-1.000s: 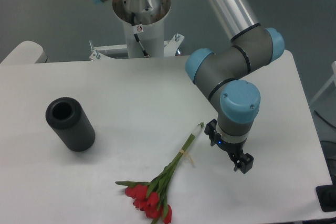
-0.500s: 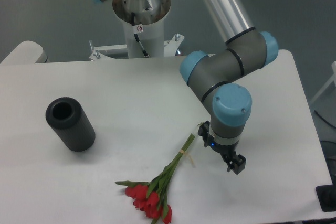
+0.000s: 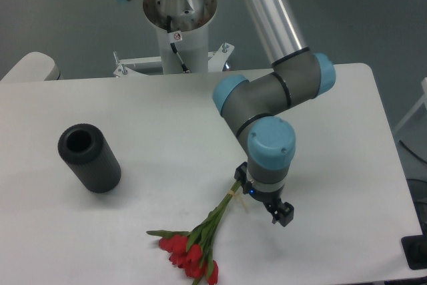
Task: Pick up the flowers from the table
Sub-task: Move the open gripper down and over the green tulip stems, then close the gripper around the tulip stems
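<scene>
White matte table (image 3: 167, 125) holds a bunch of red tulips with green stems (image 3: 200, 238) at its front edge. Black two-finger gripper (image 3: 263, 201) hovers over the stems' upper end; its jaws are open.

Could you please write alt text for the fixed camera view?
A robot arm's gripper hovers over the stem ends of red tulip flowers lying on a white table. A black cylinder lies to the left.
</scene>
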Tool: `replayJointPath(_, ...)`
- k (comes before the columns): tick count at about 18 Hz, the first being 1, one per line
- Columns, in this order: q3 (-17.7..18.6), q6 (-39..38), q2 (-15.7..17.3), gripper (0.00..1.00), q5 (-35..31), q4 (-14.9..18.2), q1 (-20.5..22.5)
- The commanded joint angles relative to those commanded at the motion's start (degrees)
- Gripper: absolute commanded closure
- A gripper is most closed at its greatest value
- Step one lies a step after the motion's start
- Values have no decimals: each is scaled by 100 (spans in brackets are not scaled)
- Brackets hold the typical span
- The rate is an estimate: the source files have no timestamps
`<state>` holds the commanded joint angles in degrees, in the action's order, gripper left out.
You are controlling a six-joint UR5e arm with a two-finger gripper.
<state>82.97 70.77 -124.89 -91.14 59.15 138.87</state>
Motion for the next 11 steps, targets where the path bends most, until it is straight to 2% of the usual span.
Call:
replayJointPath(6,281,-914,0,0,0,-9,-299)
replayJointPath(11,290,-1398,-114,0,-9,-35,-422)
